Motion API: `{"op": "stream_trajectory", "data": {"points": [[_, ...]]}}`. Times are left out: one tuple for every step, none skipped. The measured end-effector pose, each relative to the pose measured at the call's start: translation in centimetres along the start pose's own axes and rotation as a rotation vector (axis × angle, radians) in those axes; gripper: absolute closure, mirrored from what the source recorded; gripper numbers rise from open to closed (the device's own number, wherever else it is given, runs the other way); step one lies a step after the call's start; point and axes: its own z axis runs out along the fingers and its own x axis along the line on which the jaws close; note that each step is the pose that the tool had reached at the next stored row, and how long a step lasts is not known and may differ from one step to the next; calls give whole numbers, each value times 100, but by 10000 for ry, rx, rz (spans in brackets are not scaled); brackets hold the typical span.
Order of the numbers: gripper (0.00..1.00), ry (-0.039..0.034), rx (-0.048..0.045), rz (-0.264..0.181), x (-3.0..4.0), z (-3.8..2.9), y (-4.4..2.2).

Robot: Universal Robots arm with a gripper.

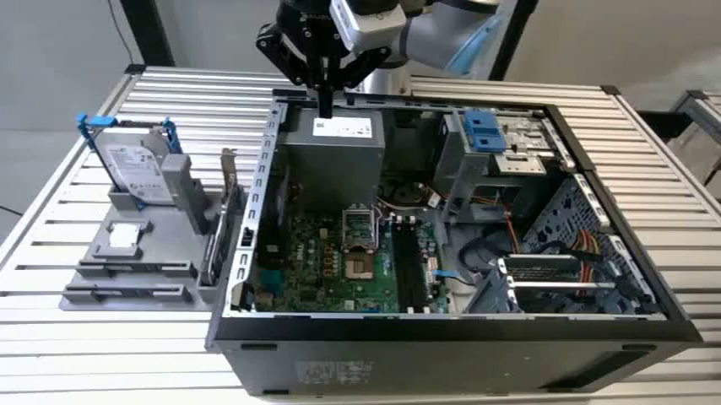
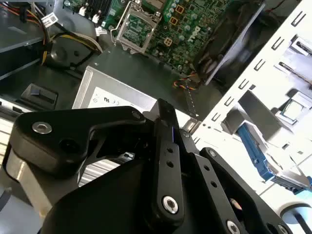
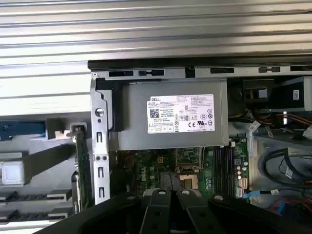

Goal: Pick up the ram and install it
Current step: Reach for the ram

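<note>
My gripper (image 1: 326, 108) hangs over the back of the open computer case (image 1: 267, 160), just above the grey power supply (image 1: 333, 143). Its dark fingers (image 3: 161, 204) are pressed together and I see nothing between them. In the second wrist view the gripper (image 2: 163, 107) points at the power supply's labelled top (image 2: 112, 97). The motherboard (image 1: 327, 261) lies on the case floor with its long memory slots (image 1: 408, 270) beside the processor socket (image 1: 358, 236). I cannot pick out the ram for certain. Two long slots (image 1: 124, 281) at the front of the grey holder show dark strips inside.
On the exterior view's left, a grey holder (image 1: 107, 253) carries a silver hard drive with blue rails (image 1: 135, 169) and an upright card with a metal bracket (image 1: 231, 207). Cables (image 1: 541, 236) and a drive cage (image 1: 496, 139) fill the case's other side. The table (image 1: 203, 93) is slatted metal.
</note>
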Motion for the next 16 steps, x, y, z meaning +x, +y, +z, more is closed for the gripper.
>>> {"op": "stream_trajectory", "data": {"points": [[100,-2,0,0,0,0,0],[100,-18,-1,-1,0,0,0],[100,-34,-3,-1,0,0,0],[100,-35,-2,-1,0,0,0],[100,-35,-2,-1,1,0,0],[100,-35,-1,0,4,-1,0],[100,-35,-1,1,8,-1,0],[100,-35,-1,0,13,-1,-1],[100,-35,-2,-1,19,-1,-1],[100,-35,-2,-1,24,-1,-2],[100,-35,-2,-2,30,-1,-2],[100,-35,-2,-1,37,-1,-3],[100,-35,-2,-1,45,-1,-3],[100,-35,-2,-1,52,-2,-4],[100,-36,-3,-2,60,-2,-4],[100,-36,-3,-1,68,-2,-5]]}}
